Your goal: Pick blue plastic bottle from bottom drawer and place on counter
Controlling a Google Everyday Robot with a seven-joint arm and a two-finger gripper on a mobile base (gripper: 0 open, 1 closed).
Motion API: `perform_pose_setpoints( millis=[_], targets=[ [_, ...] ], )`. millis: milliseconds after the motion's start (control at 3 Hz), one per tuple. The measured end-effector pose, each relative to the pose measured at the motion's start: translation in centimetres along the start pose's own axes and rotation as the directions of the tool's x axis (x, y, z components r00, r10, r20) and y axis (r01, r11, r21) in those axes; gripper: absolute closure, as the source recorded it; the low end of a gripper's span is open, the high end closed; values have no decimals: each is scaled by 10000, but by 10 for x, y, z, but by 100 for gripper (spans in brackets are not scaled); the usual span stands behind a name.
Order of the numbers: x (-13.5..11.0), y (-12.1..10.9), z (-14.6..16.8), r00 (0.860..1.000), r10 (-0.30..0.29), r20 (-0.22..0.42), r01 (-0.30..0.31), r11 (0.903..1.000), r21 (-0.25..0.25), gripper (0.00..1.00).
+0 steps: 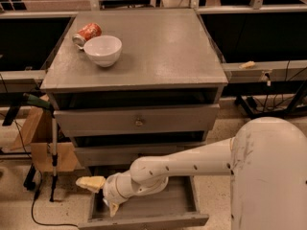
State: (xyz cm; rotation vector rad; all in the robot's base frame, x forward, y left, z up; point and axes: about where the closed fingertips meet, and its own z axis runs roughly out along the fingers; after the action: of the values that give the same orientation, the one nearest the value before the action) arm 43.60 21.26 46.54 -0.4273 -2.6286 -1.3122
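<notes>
Reaching into the left end of the bottom drawer (178,201), with the gripper (102,195) low over the tray, just inside the left wall. Spread wide open, with one cream finger (90,182) pointing left past the drawer's side and the other angled down toward the front lip; no sign of anything clamped between them.

Best handled, by judgement, like this: turn the wrist to bring both fingers inside the drawer walls, straddle the bottle across its body rather than its cap, and close gently to avoid denting or squeezing out thin plastic. Then lift straight up to clear the front lip and the drawer above before swinging out. Aim for the bare right half of the surface (163,47), well apart from the white bowl (102,50) and the orange-red can (87,33) at its back left.

Cannot make out the blue plastic bottle: probably lying in the drawer's left front corner, hidden beneath the gripper. Nothing to say, therefore, of cap, label or lie.
</notes>
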Motion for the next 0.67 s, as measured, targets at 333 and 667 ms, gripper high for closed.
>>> perform_pose_setpoints(
  millis=[333,667],
  targets=[
    [-23,-20,16,9980,517,-363,-514,9986,114,0],
    [-63,-59,44,9783,1854,-927,-1847,9827,160,0]
  ],
)
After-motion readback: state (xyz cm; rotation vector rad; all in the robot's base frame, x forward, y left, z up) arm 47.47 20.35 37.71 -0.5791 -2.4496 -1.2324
